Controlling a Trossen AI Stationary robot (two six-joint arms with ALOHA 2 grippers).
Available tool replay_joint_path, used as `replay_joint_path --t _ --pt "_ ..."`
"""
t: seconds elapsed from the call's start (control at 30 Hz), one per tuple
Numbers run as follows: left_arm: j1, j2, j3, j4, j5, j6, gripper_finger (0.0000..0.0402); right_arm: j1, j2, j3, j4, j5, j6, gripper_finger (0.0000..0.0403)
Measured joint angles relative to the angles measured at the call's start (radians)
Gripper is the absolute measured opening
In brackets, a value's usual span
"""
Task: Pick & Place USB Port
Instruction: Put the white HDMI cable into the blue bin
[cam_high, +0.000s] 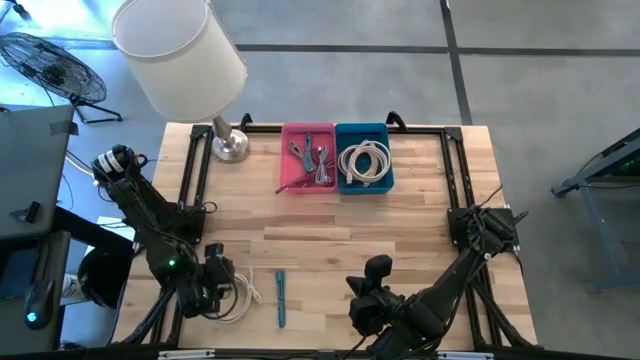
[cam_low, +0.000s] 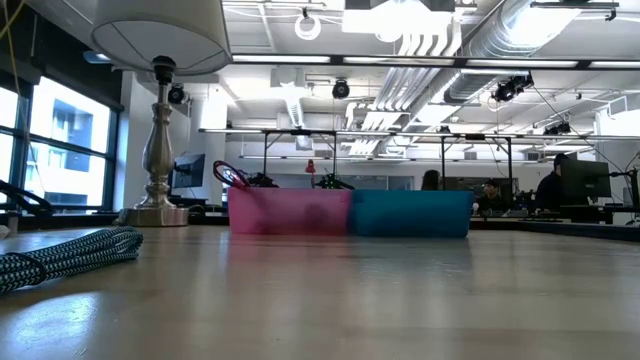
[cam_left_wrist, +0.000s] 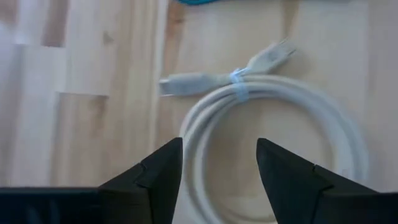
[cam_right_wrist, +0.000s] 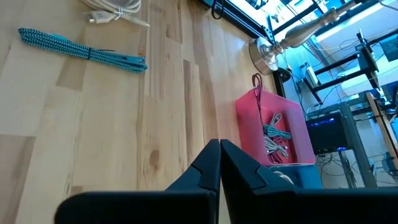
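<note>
- High view: On a wooden table (cam_high: 330, 235), the left gripper (cam_high: 222, 283) hovers at the near-left edge, right above a coiled white USB cable (cam_high: 243, 295). A teal braided cable (cam_high: 281, 297) lies just beside it. At the far edge, a pink bin (cam_high: 308, 158) holds grey cables, and a blue bin (cam_high: 364, 158) touching it holds a white coil. The right gripper (cam_high: 372, 300) waits near the front, right of centre. A lamp (cam_high: 182, 52) stands at the far left.
- Low view: The teal braided cable (cam_low: 65, 255) sprawls at the left, with the pink bin (cam_low: 289, 211) and blue bin (cam_low: 411, 213) side by side at the table's far end. People sit at desks in the room behind. Neither gripper shows.
- Left wrist view: The left gripper (cam_left_wrist: 219, 163) is half open, empty, its fingers straddling the near arc of the white USB cable (cam_left_wrist: 267, 118). Its plugs are bound by a blue tie. The likely risk is a closure catching only one strand, so the coil would swing, unspool or slip free on the lift.
- Right wrist view: The right gripper (cam_right_wrist: 220, 163) is clenched tight on nothing, facing the pink bin (cam_right_wrist: 277, 134). The teal braided cable (cam_right_wrist: 81, 50) lies well apart.
</note>
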Motion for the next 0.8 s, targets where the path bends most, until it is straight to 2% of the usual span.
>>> replay_joint_path --t 0.2,0.5,0.8 --pt "0.0 0.0 -0.001 -0.059 -0.002 0.072 0.02 0.0 0.0 0.0 0.003 0.002 0.0 0.0003" --pt "0.0 0.044 -0.001 -0.052 0.027 0.237 0.02 0.0 0.0 0.0 0.003 0.004 0.0 0.0004" --pt "0.0 0.154 -0.001 -0.049 0.06 0.238 0.02 -0.002 0.0 0.0 0.01 0.012 0.0 0.0004"
